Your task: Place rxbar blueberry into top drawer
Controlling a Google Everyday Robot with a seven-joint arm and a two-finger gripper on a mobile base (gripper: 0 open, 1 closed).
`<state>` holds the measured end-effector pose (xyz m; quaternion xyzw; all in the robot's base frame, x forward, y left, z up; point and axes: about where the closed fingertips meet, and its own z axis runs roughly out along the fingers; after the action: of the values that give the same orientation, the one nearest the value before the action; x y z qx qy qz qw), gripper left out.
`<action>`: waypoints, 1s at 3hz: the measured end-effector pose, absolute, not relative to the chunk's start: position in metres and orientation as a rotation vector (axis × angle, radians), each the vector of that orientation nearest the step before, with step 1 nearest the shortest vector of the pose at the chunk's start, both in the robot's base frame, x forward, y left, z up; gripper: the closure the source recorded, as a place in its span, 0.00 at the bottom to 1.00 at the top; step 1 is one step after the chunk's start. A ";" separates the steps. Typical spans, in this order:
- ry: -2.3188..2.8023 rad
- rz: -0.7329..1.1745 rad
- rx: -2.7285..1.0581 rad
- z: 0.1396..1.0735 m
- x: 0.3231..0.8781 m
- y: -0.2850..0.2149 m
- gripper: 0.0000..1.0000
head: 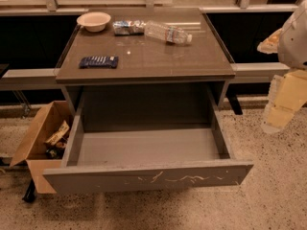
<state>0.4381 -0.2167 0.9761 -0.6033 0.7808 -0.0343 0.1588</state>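
- Snack bar (98, 61): lies flat near the front-left corner of the table (192, 63), with nothing holding it. Its low profile risks a failed pinch, or a push off the front or left edge.
- Drawer (144, 178): stands pulled out below the front edge. A bar released too close to the table may strike the rim and fall outside.
- Gripper (277, 110): hangs beyond the right edge, well apart from the bar. Its fingers are apart. The reach across may clip the bottle (168, 32).
- Packet (128, 27) and bowl (94, 21): sit along the back edge. The packet could be mistaken for the bar.
- Cardboard box (41, 133): sits on the floor left of the drawer. A dropped bar may land in it.
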 end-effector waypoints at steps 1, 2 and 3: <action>2.230 -0.099 -1.724 0.977 0.439 -0.216 0.00; 2.194 -0.037 -1.713 0.972 0.462 -0.206 0.00; 2.146 0.097 -1.670 0.958 0.495 -0.182 0.00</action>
<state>0.4950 -0.1818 0.9578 -0.6002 0.7713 0.0347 0.2089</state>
